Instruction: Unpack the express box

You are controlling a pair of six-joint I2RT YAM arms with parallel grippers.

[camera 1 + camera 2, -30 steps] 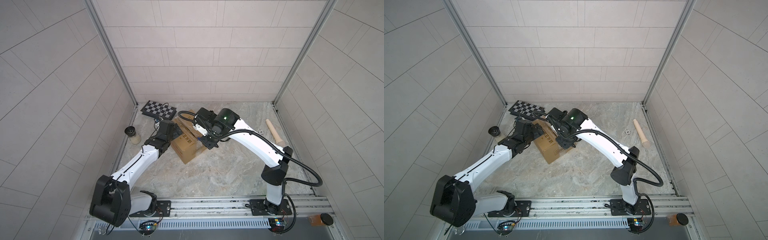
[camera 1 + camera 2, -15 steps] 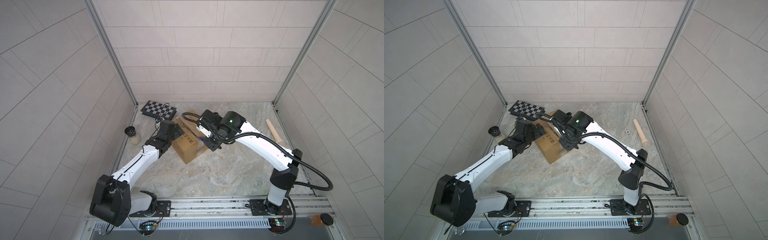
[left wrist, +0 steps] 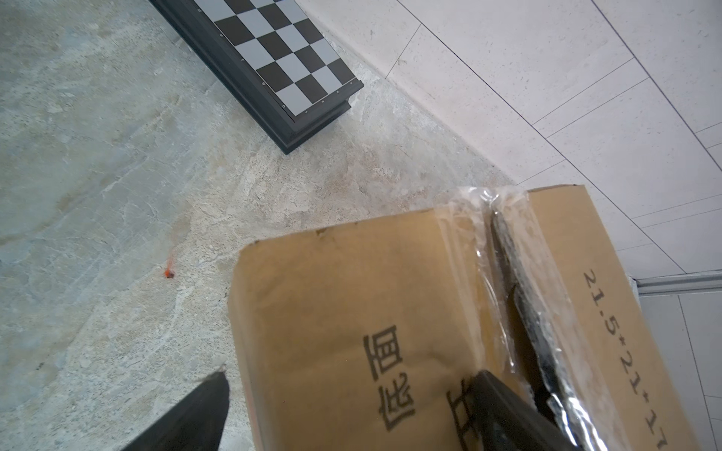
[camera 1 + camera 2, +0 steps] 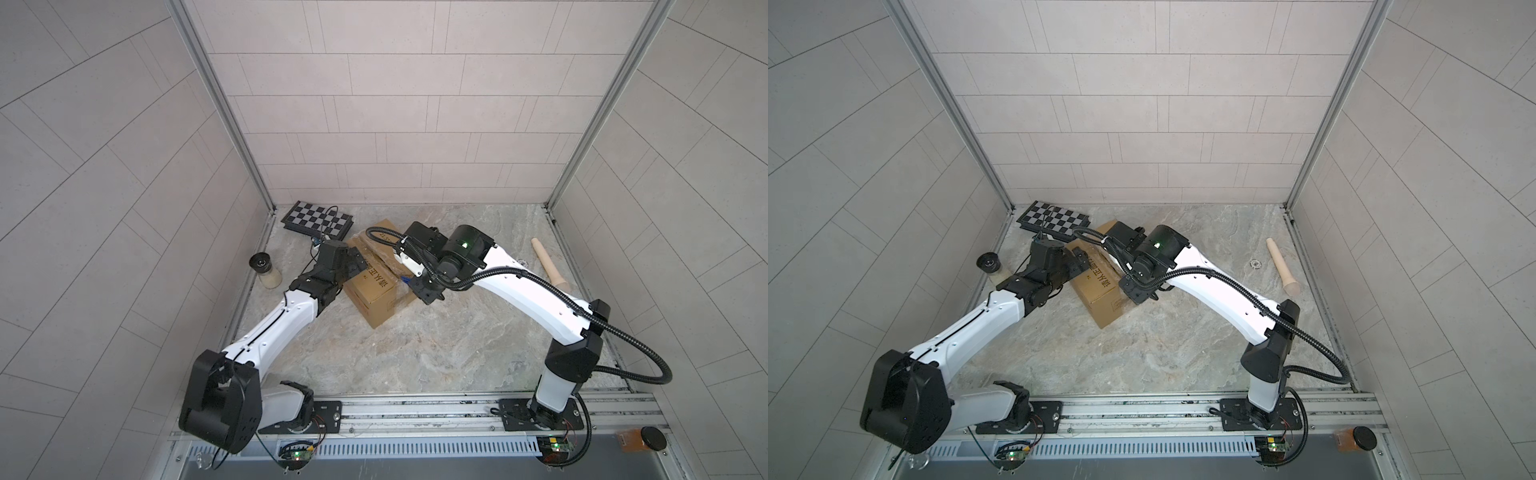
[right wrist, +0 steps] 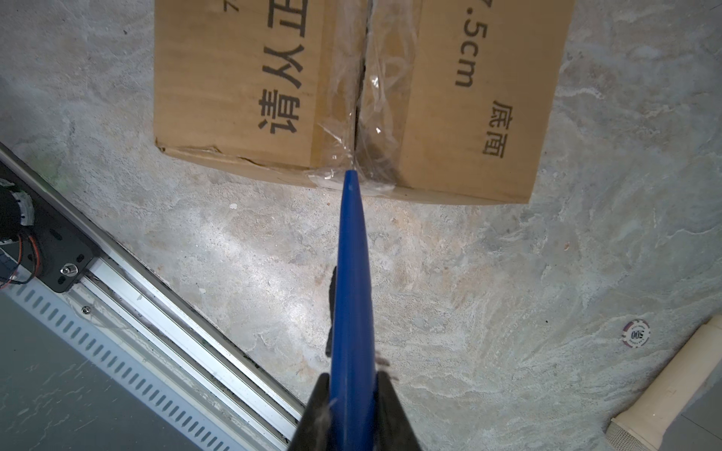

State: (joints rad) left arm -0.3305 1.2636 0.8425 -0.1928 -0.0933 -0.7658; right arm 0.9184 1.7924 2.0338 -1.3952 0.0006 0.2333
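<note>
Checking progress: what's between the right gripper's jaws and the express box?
A blue tool, held in the right gripper, spans that stretch, its tip at the taped seam of the express box. The right wrist view shows it.

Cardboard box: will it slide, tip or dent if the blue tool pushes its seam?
Box sits flat on a broad face, so tipping seems unlikely. On the smooth stone floor it may slide. Split tape suggests flaps could give inward.

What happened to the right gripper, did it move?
Yes. The right gripper, holding the blue tool, slid away from the checkered board, toward the near edge of the express box.
</note>
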